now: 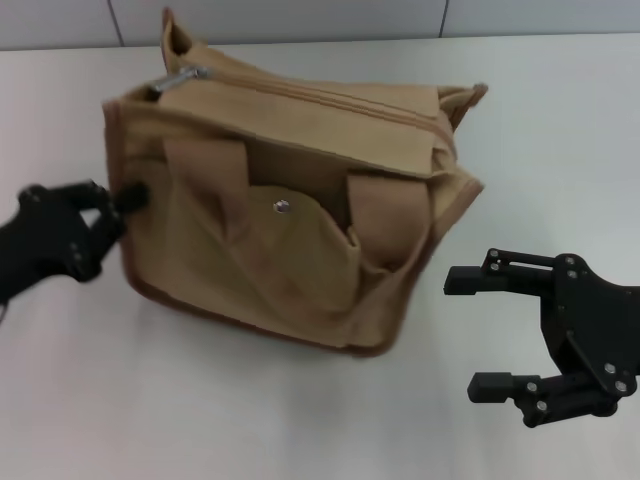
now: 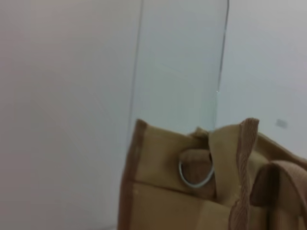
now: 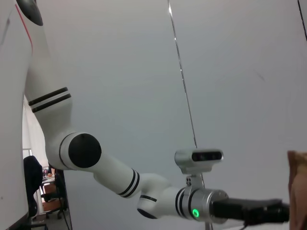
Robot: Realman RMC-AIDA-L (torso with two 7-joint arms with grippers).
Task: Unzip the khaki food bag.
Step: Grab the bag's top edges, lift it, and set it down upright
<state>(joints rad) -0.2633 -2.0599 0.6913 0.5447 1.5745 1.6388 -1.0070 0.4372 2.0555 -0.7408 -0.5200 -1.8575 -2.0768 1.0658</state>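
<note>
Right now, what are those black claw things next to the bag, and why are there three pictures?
They are a robot's two hands. Each is a tool for grabbing. One picture comes from a camera on the robot's head, looking down at a white table. The other two come from cameras on its wrists. On the table sits a tan bag with a zipper on top, and the silver pull is at the far left end. The left tool is touching the bag's left side. The right tool is open, waiting beside the bag, holding nothing. The right wrist picture shows the left arm from the side.
</note>
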